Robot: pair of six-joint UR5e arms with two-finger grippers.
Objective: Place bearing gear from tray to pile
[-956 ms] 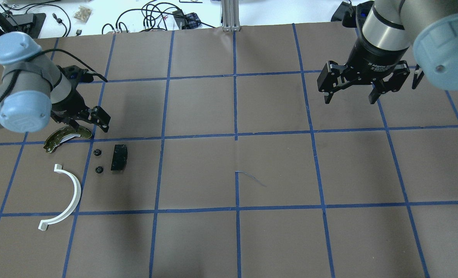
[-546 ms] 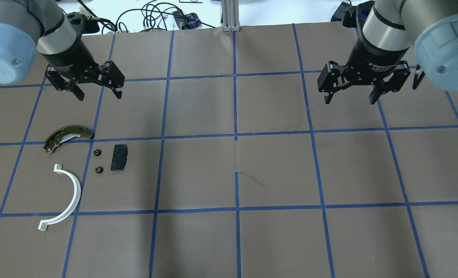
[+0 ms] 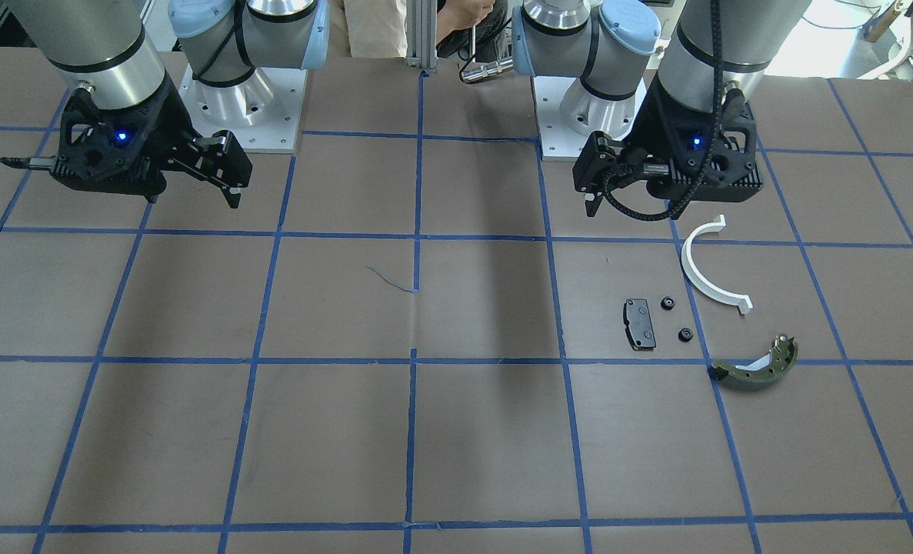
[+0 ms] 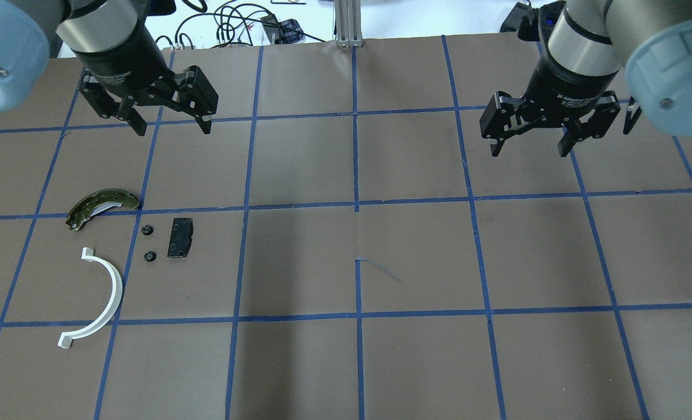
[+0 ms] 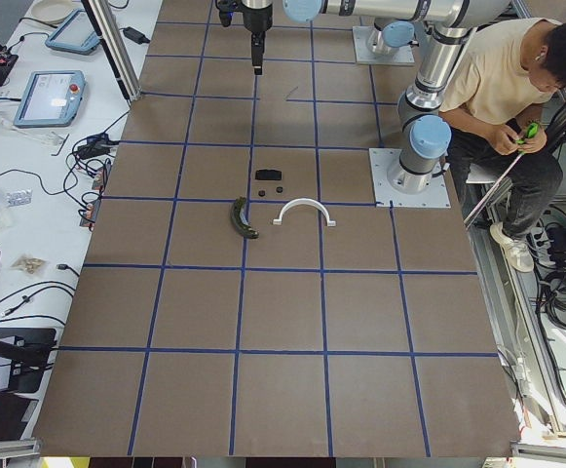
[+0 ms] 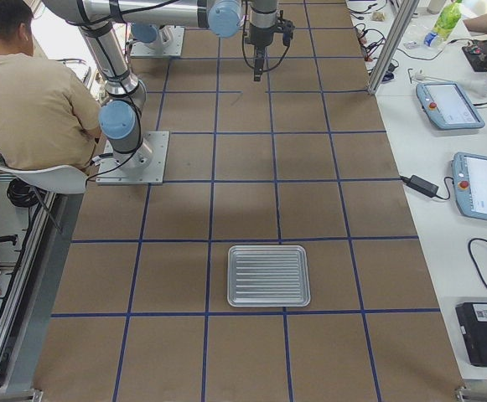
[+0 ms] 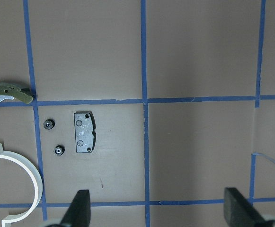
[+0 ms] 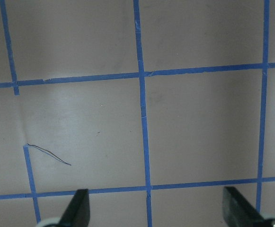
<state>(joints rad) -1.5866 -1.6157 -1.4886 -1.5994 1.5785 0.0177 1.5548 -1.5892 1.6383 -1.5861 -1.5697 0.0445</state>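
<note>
Left gripper (image 4: 174,129): jaws spread wide with nothing between them, hanging above the table at the far-left squares; in the left wrist view both fingers (image 7: 80,210) frame bare paper.
Pile (image 3: 641,325): loose parts on the robot's left half of the table, all apart from one another and well apart from either gripper.
Brake shoe (image 4: 102,205): olive-green, lying flat, its curve running across the table along a blue tape line.
White half-ring (image 4: 111,286): nearest the robot, its open side facing the table's left end.
Bearing gears (image 4: 146,230): two small black toothed wheels, one beyond the other, just left of the black pad (image 4: 180,237) and touching nothing. They are round, so no long axis governs a grasp.
Direction from left gripper: the gears lie toward the robot and slightly left of the point between its fingertips.
Right gripper (image 4: 527,153): also fully spread and holding nothing, raised over the far-right squares.
Tray (image 6: 268,276): ribbed metal, at the table's right end, with nothing visible in it.
Nearer arm: left for the pile, right for the tray.
Judgement: with the tray bare and both gears among the parts, the placing looks still to be done.
</note>
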